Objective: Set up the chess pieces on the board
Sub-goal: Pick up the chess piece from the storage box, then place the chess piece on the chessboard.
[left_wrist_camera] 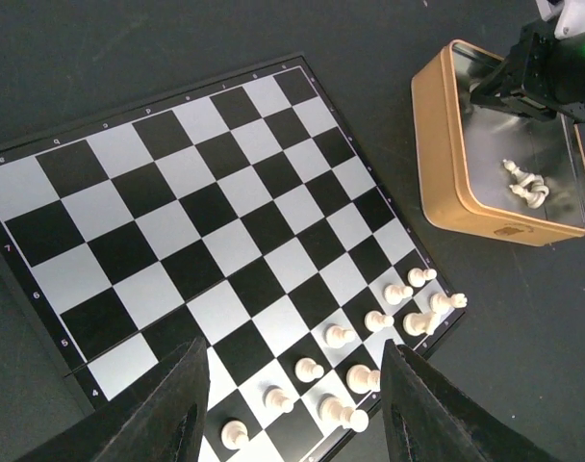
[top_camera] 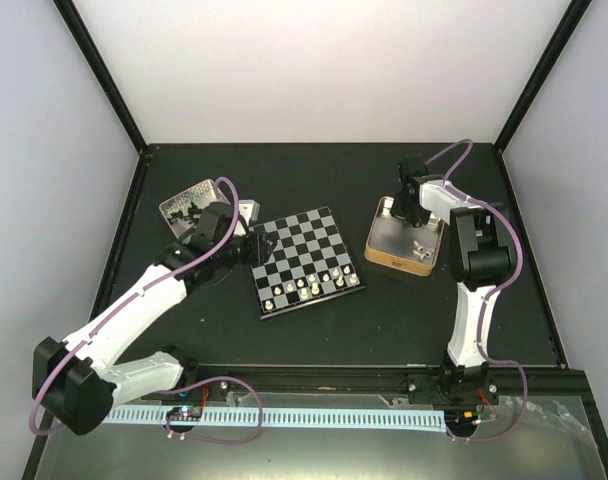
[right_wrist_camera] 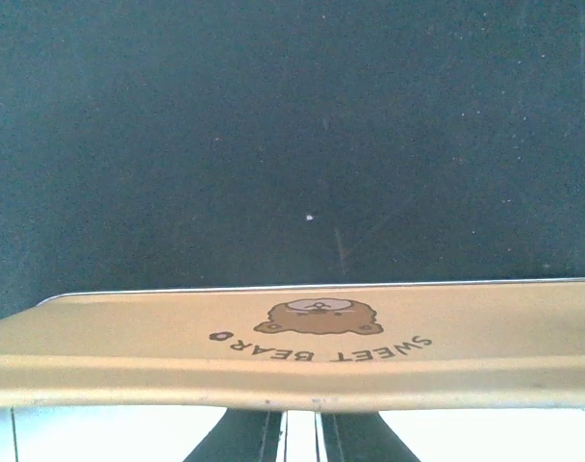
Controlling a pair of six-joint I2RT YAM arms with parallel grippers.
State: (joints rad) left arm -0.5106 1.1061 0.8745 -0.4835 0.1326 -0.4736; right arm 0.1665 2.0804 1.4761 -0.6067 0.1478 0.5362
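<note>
Reading the top view, I place the chessboard (top_camera: 304,262) at mid-worktop, with a tan tin (top_camera: 407,238) at its 3 o'clock and a silver tray (top_camera: 189,205) of black pieces (top_camera: 192,212) at its 10 o'clock. Cream-white chess pieces (left_wrist_camera: 369,322) stand in two partly filled rows along the board's 6 o'clock edge. The rest of the board is bare.

The relation that governs the coming move is inside the tin. A small cluster of loose cream pieces (left_wrist_camera: 525,183) rests on the tin floor, near its 6 o'clock wall in the top view. The right fingers (top_camera: 414,207) hang over the tin's 12 o'clock half, so the cluster lies toward 6 o'clock from them, close by. The pieces appear toppled and bunched together; I cannot resolve any one long axis.

The right arm is clearly nearer to this cluster. The left fingers (left_wrist_camera: 177,404) are spread wide and hold nothing. They hover over the board's 9 o'clock side, well apart from the tin.

In the right wrist view the right fingers show only as two dark stubs close together below the tin's labelled wall. I cannot tell whether they are closed or gripping a piece.

My judgement: the next pick belongs to the right arm, reaching toward 6 o'clock.
</note>
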